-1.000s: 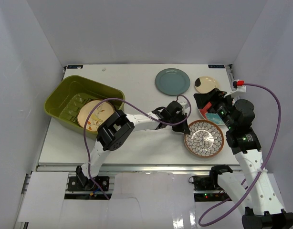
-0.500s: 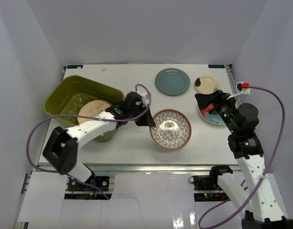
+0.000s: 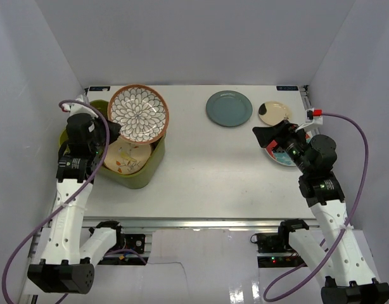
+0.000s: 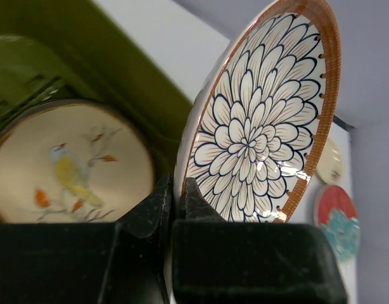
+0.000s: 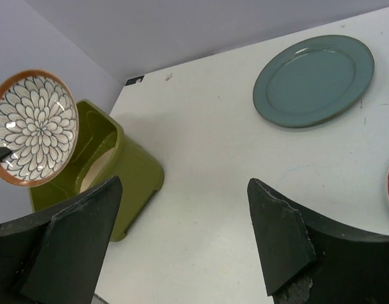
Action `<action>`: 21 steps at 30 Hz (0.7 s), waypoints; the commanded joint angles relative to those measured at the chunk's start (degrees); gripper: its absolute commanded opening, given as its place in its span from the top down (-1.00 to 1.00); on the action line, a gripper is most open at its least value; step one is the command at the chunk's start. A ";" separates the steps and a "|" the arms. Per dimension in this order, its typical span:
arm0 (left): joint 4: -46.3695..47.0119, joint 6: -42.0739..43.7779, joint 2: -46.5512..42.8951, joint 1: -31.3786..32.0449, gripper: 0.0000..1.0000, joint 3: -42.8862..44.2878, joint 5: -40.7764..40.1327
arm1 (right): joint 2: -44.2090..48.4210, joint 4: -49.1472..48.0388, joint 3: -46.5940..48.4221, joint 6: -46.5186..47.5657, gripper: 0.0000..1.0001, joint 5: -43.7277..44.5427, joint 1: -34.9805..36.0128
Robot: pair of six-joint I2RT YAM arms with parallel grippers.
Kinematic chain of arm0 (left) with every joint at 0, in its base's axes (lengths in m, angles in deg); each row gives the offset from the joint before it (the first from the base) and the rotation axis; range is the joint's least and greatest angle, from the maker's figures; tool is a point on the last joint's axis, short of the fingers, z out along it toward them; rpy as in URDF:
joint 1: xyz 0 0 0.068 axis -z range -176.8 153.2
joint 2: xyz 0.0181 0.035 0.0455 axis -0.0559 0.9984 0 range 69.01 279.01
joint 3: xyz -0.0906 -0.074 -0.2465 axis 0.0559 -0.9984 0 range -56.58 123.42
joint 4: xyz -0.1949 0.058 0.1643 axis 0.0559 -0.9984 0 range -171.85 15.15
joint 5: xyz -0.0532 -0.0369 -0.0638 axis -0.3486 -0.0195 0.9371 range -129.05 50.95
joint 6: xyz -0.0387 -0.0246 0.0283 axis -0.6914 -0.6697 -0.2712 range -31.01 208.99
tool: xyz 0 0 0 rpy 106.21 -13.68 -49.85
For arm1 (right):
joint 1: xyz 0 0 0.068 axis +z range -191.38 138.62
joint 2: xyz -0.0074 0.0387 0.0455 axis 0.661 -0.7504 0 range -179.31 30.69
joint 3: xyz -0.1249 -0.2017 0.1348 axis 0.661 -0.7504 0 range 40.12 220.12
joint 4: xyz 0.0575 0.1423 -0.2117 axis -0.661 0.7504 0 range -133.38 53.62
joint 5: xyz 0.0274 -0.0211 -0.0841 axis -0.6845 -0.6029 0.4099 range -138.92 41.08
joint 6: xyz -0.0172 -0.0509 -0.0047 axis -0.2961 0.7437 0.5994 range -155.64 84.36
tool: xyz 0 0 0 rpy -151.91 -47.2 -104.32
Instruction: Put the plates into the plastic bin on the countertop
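Gripping petal plate over bin, left hand clenched; right hand spread; far-edge label, perhaps printed, illegible.

Glossy glazed ceramic: petal-pattern plate. Smooth olive plastic: bin. Matt white: countertop. Satin glaze: grey-blue plate.

I swung my left arm right across the table, from near the red plate over to the far left side. The petal plate travelled with it, pinched at the rim in my left gripper. It went from low and flat to tilted up on edge above the green bin, over the bird plate inside.
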 commanded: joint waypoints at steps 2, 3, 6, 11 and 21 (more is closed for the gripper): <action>-1.54 1.51 -3.61 -1.77 1.00 -1.67 -14.04 | -1.45 -2.56 -0.39 0.01 -0.72 -2.38 -0.27; -1.89 2.31 -3.53 -1.86 1.00 -1.58 -18.41 | -1.71 -2.47 -0.39 0.27 -0.72 -2.65 -0.27; -2.50 4.24 -2.04 -1.95 1.00 -1.76 -20.29 | -2.15 -3.35 -1.17 -0.16 -0.71 -3.44 -0.27; -0.57 6.00 -0.01 -2.48 1.00 -5.79 -24.25 | -2.50 -3.96 -2.49 -0.60 -0.71 -3.97 -0.27; 4.52 4.60 11.58 -7.22 1.00 -6.15 -15.91 | -3.64 -5.63 -4.69 -0.43 -0.71 -4.76 -0.27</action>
